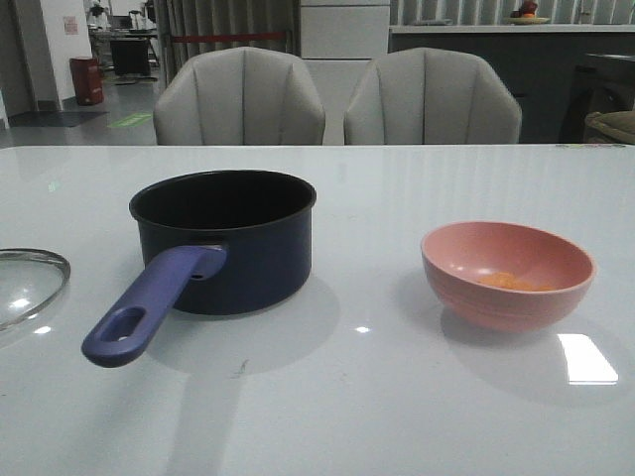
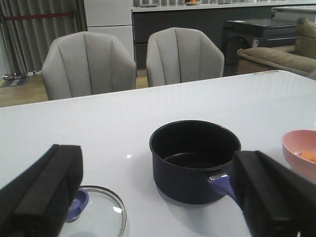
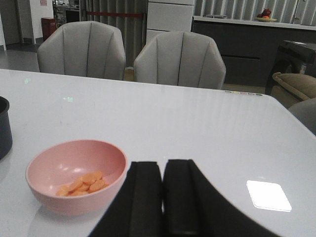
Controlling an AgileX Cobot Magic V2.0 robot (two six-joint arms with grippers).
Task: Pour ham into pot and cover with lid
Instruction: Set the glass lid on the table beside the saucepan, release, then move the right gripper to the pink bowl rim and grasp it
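1. The pot [image 1: 224, 243] stands upright on the white table [image 1: 377, 397], left of centre, its black inside bare. Its purple-blue handle [image 1: 149, 306] slants toward the near edge and to the left, the hole at its end showing.
2. The lid [image 1: 28, 285] lies flat on the table at the far left, apart from the pot and partly cut off by the frame edge. From the left wrist camera its dark blue knob [image 2: 78, 203] peeks out behind a black finger.
3. The pink bowl [image 1: 507, 274] sits on the right side, well apart from the pot. The ham [image 3: 82, 183], a small heap of orange slices, rests in the bottom of it.
4. The left gripper [image 2: 158, 197] hangs with its jaws spread wide, empty, the pot showing between the two pads.
5. The right gripper [image 3: 163, 197] has its pads pressed together with nothing between them; the bowl lies just beside it.
6. Two grey chairs [image 1: 337, 99] stand behind the far edge of the table.
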